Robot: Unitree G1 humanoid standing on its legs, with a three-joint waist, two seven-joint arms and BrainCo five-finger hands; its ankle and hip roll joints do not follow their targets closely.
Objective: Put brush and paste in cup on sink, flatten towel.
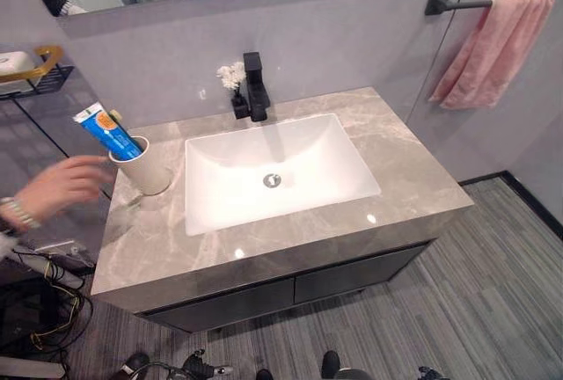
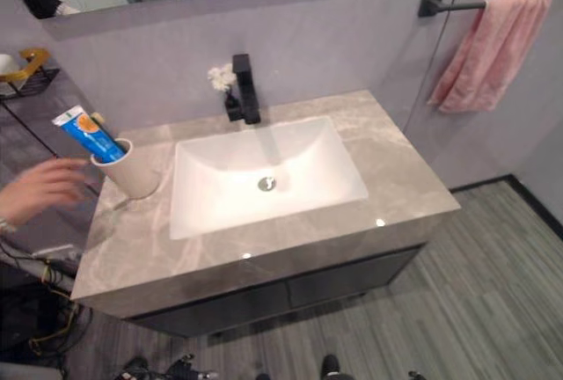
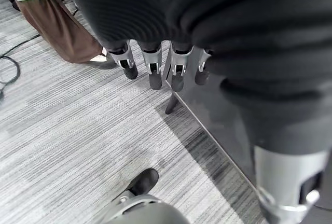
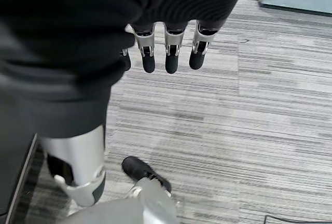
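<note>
- On the left end of the grey stone counter, seen from the left eye, a white cup stands upright with a blue toothpaste tube sticking out of it; something orange shows beside the tube, perhaps the brush, though I cannot tell. A person's hand reaches in at the cup.
- From the right eye, the same cup sits just beside the white basin, and a pink towel hangs bunched and crooked on the black wall bar.
- Along the left wrist, the left hand hangs over grey floor, fingers straight and relaxed, holding nothing.
- Along the right wrist, the right hand likewise hangs low with loose, straight fingers, empty.
- Judging from this, the paste looks settled in the cup, so the towel step appears to be what remains; the next move would call for raising the right arm to the bar and spreading the cloth flat.
</note>
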